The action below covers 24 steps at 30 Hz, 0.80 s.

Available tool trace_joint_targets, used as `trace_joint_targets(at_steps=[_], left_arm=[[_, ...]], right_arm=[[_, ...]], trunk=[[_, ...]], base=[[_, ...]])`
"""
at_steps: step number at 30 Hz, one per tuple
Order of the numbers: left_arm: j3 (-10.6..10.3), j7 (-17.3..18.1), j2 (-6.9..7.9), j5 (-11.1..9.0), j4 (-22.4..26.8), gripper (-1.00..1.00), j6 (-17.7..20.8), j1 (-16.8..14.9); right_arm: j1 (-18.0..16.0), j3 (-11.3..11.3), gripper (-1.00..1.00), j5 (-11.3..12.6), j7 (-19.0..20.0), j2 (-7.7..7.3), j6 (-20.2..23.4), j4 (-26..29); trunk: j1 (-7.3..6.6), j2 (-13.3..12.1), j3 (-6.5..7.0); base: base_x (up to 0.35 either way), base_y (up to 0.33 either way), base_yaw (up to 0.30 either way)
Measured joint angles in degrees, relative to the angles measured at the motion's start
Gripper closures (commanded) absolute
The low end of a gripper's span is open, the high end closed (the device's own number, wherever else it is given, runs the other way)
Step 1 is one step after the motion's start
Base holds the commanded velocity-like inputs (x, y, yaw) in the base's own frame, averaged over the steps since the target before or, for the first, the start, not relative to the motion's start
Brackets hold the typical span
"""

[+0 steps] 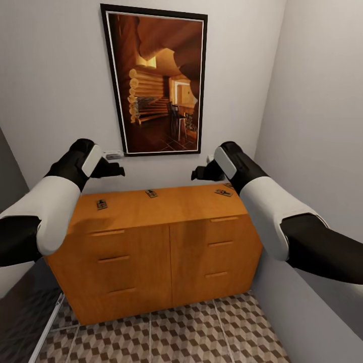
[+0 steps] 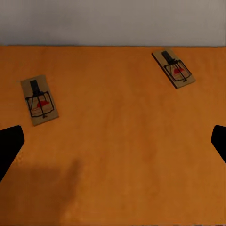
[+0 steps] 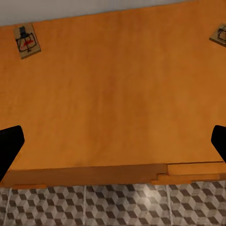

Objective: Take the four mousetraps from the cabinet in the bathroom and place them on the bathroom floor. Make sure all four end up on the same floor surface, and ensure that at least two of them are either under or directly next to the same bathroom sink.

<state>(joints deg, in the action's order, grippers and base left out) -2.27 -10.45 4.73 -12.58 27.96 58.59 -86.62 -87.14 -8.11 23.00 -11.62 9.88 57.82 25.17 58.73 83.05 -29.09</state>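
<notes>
Both sets of jaws stand spread wide with nothing between them: in the left wrist view the left gripper [image 2: 113,143] shows its dark fingertips [image 2: 9,146] at the two edges of the picture, and the right gripper [image 3: 113,141] looks the same in its own wrist view. From the head camera the left gripper [image 1: 112,169] and right gripper [image 1: 201,174] hang in the air above the cabinet [image 1: 156,247], apart from its top, one over each end. The cabinet is a low orange-brown chest with two columns of drawers and slim bar handles, set against the white wall. On its top lie the mousetraps: one [image 1: 102,204] near the left end, one [image 1: 150,193] near the middle by the back edge, and one [image 1: 223,192] near the right end, with a further one just behind it, partly hidden by the right arm. A framed picture [image 1: 156,80] of a log interior hangs on the wall above the cabinet. In front of the cabinet spreads the bathroom floor [image 1: 166,333], tiled in a cube pattern.
</notes>
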Motion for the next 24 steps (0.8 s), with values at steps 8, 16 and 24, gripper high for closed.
trace_joint_targets(at_steps=[8,16,24], left_arm=[[0.0,0.0,3.64,-0.1,0.3,-1.0,0.0,-0.1],[0.0,0.0,5.53,-0.1,-0.1,-1.0,-0.1,0.0],[0.0,0.0,7.43,-0.2,-0.5,-1.0,0.0,0.0]], right_arm=[[0.0,-1.7,-1.0,-0.1,6.5,0.08,0.1,0.2],[0.1,-2.5,-1.0,0.1,8.1,0.12,0.0,0.3],[0.1,-2.6,-1.0,0.1,8.2,0.12,0.0,0.2]], trunk=[[0.0,0.0,0.0],[0.0,0.0,0.0],[0.0,0.0,0.0]], base=[[0.0,0.0,0.0],[0.0,0.0,0.0],[0.0,0.0,0.0]])
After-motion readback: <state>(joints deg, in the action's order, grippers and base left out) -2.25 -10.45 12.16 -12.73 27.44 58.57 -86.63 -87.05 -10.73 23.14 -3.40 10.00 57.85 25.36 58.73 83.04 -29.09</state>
